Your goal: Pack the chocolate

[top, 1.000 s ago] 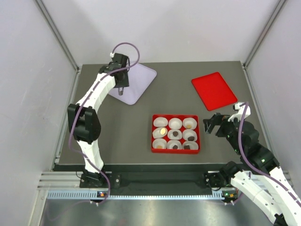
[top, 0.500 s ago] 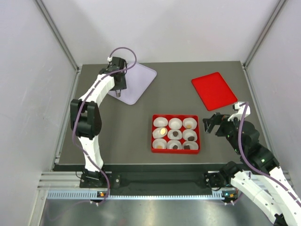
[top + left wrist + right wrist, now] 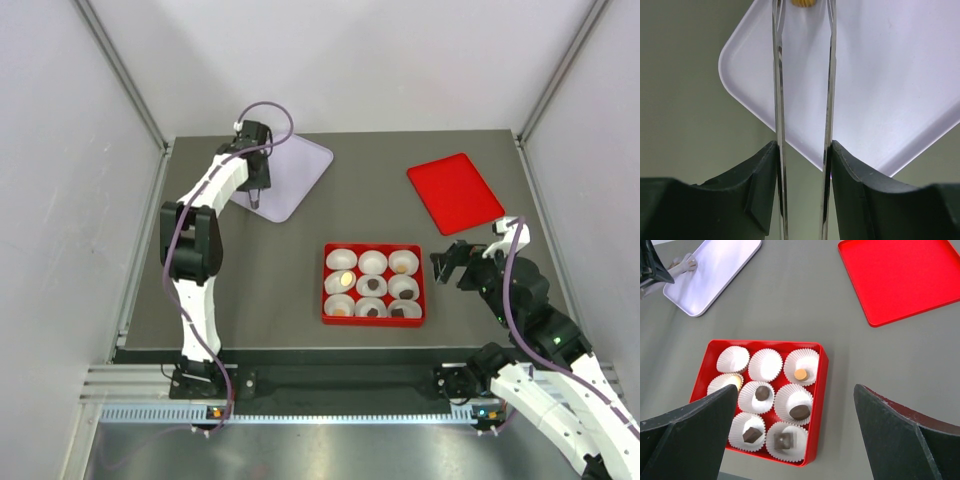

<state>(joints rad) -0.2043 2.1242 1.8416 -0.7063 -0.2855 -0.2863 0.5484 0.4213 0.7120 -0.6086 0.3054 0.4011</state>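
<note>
Tan chocolate [image 3: 803, 3] lies between the tongs [image 3: 778, 90] held in left jaws.

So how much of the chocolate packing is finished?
Mostly done: all but two far-row cups in the red box hold chocolates. In hand: the left gripper holds tongs straddling a tan piece on the pale tray. Left: those two cups, perhaps the red lid.

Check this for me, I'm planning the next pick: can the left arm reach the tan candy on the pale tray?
Probably yes. The left gripper holds the tongs over the pale tray, and the tan candy lies between their parted tips, with nothing visible in the way.
</note>
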